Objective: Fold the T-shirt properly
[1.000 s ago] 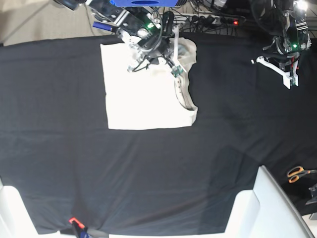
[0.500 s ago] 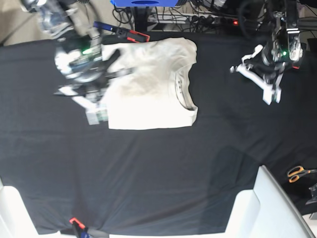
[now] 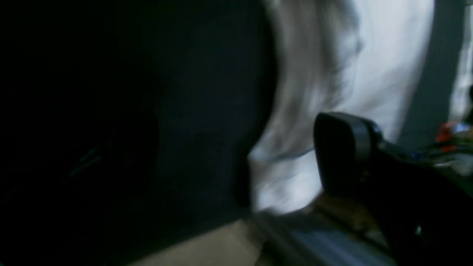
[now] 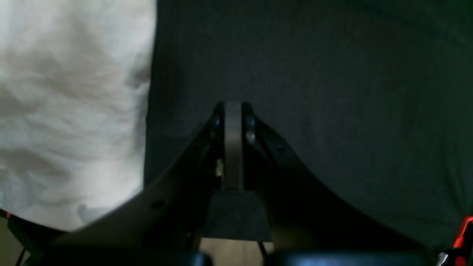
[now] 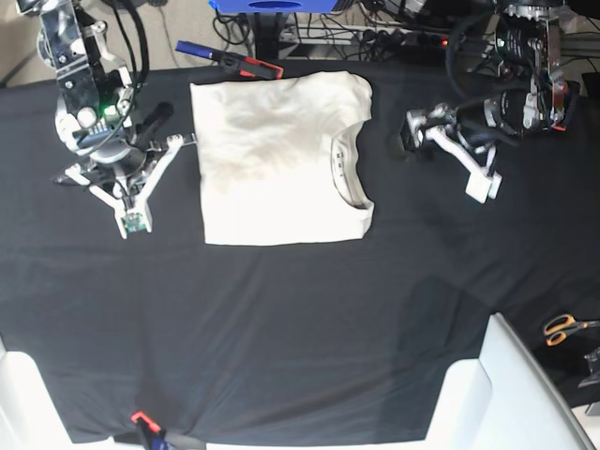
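Observation:
The cream T-shirt (image 5: 277,159) lies folded into a flat rectangle on the black table cover (image 5: 300,319), collar at its right edge. My right gripper (image 5: 131,220) is shut and empty, resting over the cover left of the shirt. In the right wrist view its fingertips (image 4: 232,111) press together, with the T-shirt (image 4: 70,111) to their left. My left gripper (image 5: 448,161) hangs wide open over the cover right of the collar, holding nothing. The left wrist view is blurred: one dark finger (image 3: 343,155) shows in front of the T-shirt (image 3: 332,66).
Orange-handled scissors (image 5: 562,328) lie on the cover at the right edge. A blue and red tool (image 5: 230,58) sits just beyond the shirt's far edge. White furniture (image 5: 487,394) rises at the near right corner, and cables crowd the far edge.
My right arm has left the shirt's top edge and swung left onto the bare cover. The left gripper has opened wide and moved left toward the shirt's collar side.

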